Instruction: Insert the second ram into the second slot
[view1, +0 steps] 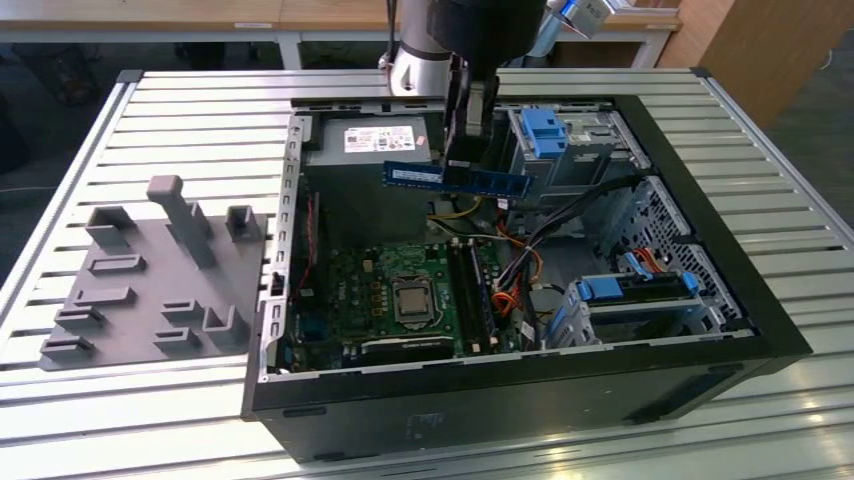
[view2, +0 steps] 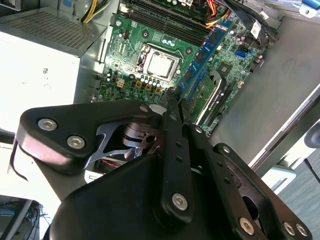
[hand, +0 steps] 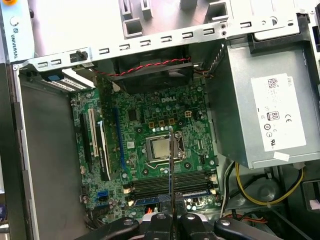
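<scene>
Second ram (view1: 414, 173) is clamped mid-length in my gripper (view1: 465, 170), hanging well above the mobo (view1: 387, 290) inside the open case (view1: 694, 250), prob held by the middle so both ends stay free to meet the ram slots (view1: 470, 285)

— Any room over the motherboard (view1: 350, 285)?
— Straight down from above, yes, it's open. A cable bundle (view1: 514, 262) crowds one long side; past that stands the drive cage (view1: 627, 300). The power supply (view1: 367, 140) walls one end.
— And the end effector (view1: 465, 160)?
— Above the board, clamped on the second ram (view1: 414, 174).
</scene>
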